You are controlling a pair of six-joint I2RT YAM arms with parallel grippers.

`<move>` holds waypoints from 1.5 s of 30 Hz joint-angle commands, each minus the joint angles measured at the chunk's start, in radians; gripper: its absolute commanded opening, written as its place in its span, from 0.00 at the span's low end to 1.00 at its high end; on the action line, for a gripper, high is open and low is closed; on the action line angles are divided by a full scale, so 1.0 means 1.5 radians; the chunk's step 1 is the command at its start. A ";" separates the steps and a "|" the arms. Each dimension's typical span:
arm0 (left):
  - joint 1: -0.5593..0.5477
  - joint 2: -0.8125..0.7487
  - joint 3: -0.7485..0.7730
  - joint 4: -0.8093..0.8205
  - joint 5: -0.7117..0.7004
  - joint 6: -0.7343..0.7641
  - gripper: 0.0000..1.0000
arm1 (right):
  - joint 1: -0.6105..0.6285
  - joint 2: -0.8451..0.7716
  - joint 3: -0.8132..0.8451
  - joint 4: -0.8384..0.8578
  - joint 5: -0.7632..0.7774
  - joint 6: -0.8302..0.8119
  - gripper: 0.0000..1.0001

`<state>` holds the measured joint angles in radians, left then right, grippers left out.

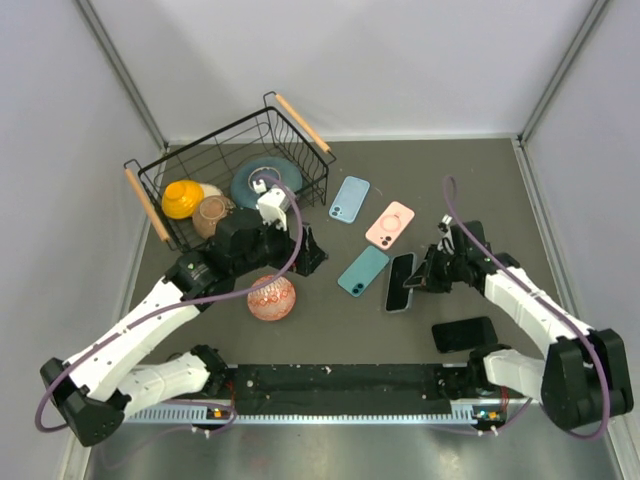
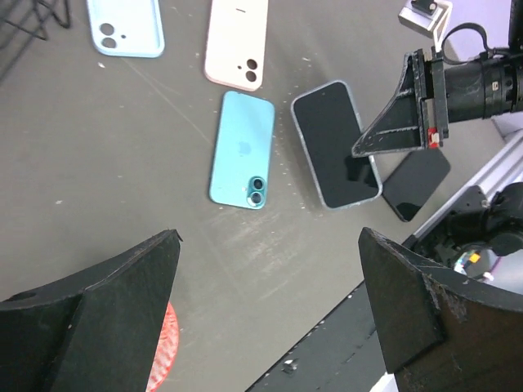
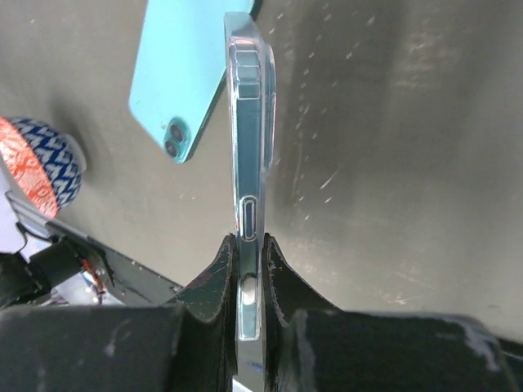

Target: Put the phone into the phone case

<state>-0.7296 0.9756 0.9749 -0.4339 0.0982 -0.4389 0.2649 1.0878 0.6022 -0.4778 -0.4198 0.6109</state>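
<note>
My right gripper [image 1: 418, 281] is shut on the long edge of a black phone in a clear case [image 1: 400, 282]. The right wrist view shows the clear case [image 3: 249, 122] edge-on between the closed fingers [image 3: 214, 273]. In the left wrist view that cased phone [image 2: 335, 143] lies by the right finger [image 2: 400, 122]. A teal phone [image 1: 362, 270] lies face down just to its left. A pink case [image 1: 390, 225] and a light blue case [image 1: 349, 199] lie farther back. A bare black phone [image 1: 465, 333] lies near the front right. My left gripper [image 1: 310, 250] is open and empty, left of the teal phone [image 2: 242, 149].
A black wire basket [image 1: 300, 170] with a yellow bowl, a brown cup and a grey plate stands at the back left. A red patterned bowl [image 1: 271, 298] sits under the left arm. The black rail [image 1: 340, 385] runs along the near edge.
</note>
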 commanded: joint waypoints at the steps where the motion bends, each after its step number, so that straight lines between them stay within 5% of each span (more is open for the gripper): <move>1: 0.008 -0.018 0.070 -0.100 -0.055 0.070 0.96 | -0.048 0.058 0.066 0.002 -0.025 -0.064 0.00; 19: 0.009 -0.102 -0.006 -0.053 -0.118 0.103 0.98 | -0.150 0.281 0.144 -0.014 0.036 -0.169 0.21; 34: 0.009 -0.151 -0.024 -0.044 -0.153 0.110 0.99 | -0.160 0.262 0.217 -0.052 0.089 -0.162 0.38; 41: 0.009 -0.160 -0.027 -0.041 -0.159 0.111 0.99 | -0.159 0.306 0.259 -0.021 0.070 -0.150 0.05; 45: 0.009 -0.161 -0.027 -0.040 -0.155 0.111 0.99 | -0.158 0.343 0.263 0.012 0.028 -0.138 0.00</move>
<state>-0.7212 0.7544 0.9382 -0.5449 -0.1246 -0.2852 0.0360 1.5536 0.9630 -0.5266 -0.3233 0.3874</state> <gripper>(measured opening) 0.987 0.012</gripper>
